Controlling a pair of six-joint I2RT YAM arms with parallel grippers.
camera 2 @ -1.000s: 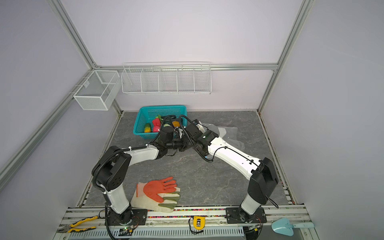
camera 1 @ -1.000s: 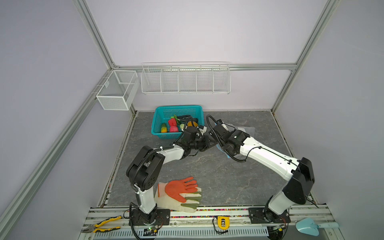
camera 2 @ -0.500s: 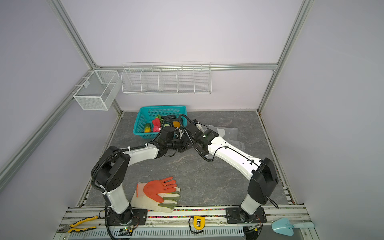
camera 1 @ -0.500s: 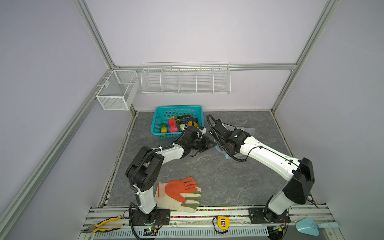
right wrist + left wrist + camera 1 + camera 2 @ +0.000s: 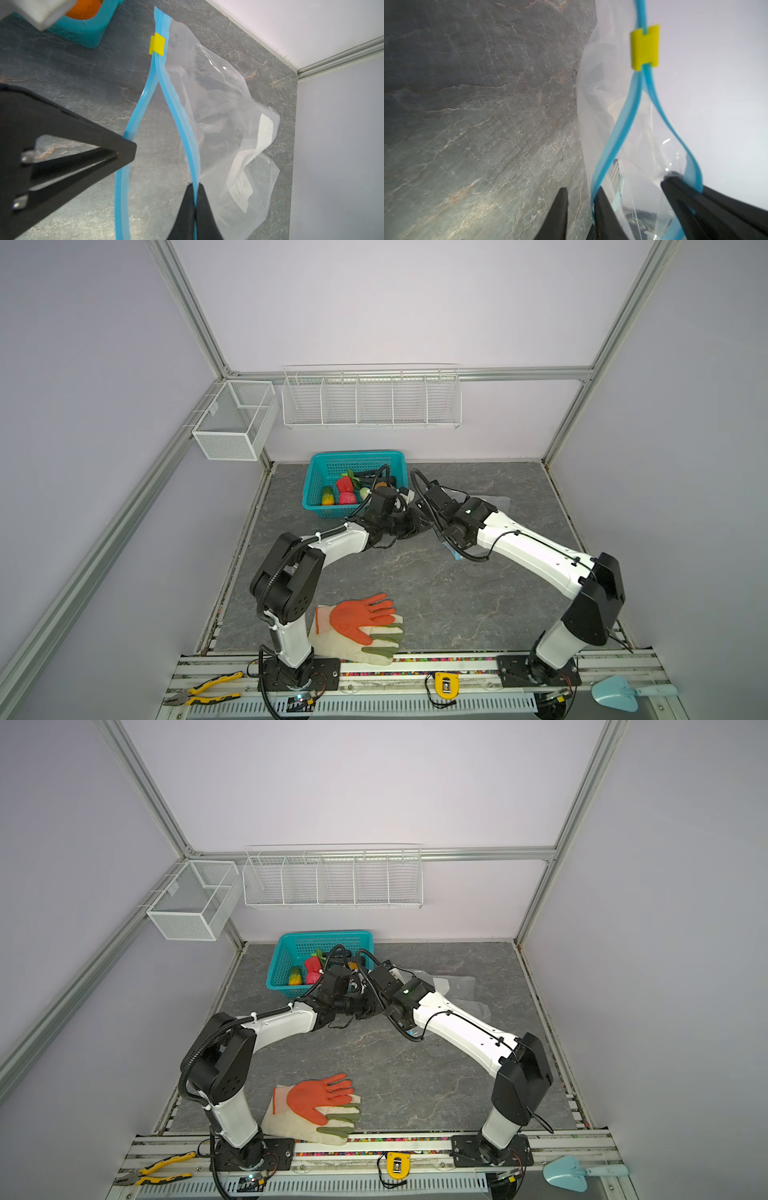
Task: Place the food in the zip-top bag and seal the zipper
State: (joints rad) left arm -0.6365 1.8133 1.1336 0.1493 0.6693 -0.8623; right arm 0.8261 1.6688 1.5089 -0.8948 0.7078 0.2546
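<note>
The gray worktop [image 5: 415, 572] is the biggest thing here. Two white and black arms bend in over it and meet just past its middle, toward 12 o'clock. The clear zip-top bag [image 5: 218, 104] lies crinkled on the worktop toward 1 o'clock. Its mouth side is held up between the arm tips.

The teal basket [image 5: 318, 489] stands at 11 o'clock, close to the back wall and just beside the left arm's tip. A pair of orange and white work gloves [image 5: 361, 622] lies at 7 o'clock, near the left arm's foot.

The right tool [image 5: 195, 185] is pinched tight on one lip of the blue zipper [image 5: 122, 197]. The left tool [image 5: 581, 190] has a narrow gap between its fingers. The other lip of the zipper touches the inside of one finger [image 5: 604, 207]. Between the two tools the lips stand apart, and the mouth makes a loop.

The food [image 5: 345, 491] sits in the basket, with red, yellow-green and orange pieces. The little yellow slider [image 5: 157, 44] sits on the zipper near its far end, where the two lips join.
</note>
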